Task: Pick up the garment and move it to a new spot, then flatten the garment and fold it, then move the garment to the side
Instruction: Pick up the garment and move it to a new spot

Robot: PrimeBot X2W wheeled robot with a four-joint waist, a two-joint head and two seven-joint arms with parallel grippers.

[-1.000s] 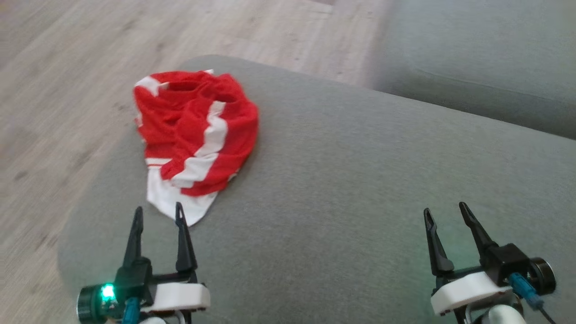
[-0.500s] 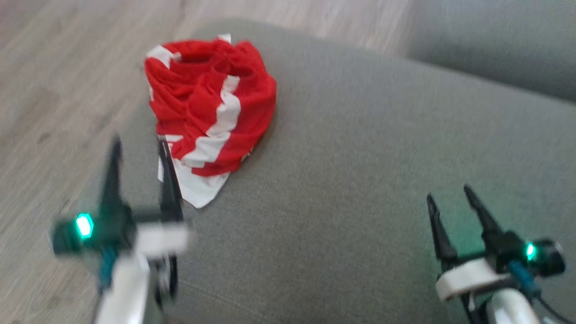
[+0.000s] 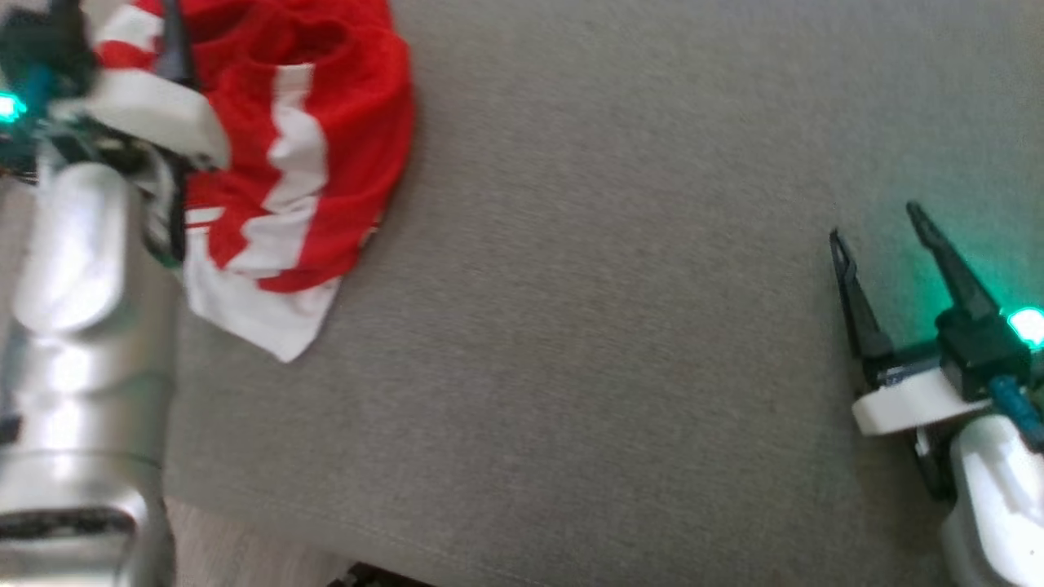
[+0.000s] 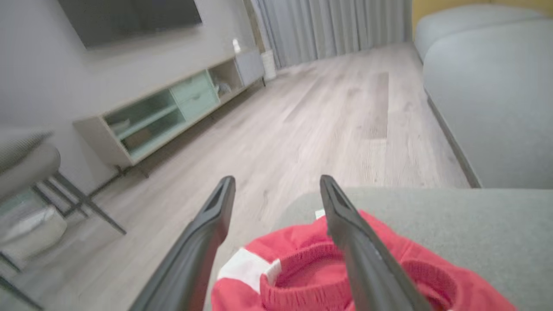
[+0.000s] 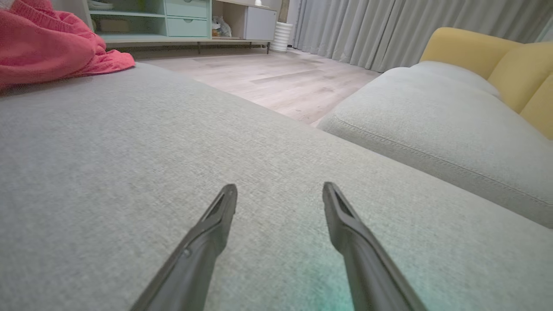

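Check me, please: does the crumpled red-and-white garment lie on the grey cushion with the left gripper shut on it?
Not quite: the left gripper is open, its fingers wide apart in the left wrist view. The crumpled red-and-white garment does lie on the grey cushion.

We stand in a home living room: left of our left claw (image 4: 277, 179) a wall TV (image 4: 129, 19) hangs over a low cabinet (image 4: 173, 112), with curtains (image 4: 328, 26) and wood floor (image 4: 324, 121) ahead; right of our right claw (image 5: 280, 186), a sofa (image 5: 432, 129) with yellow cushions (image 5: 471, 52).

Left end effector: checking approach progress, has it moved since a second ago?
Yes. The left end effector advanced along the garment, from near corner to waistband.
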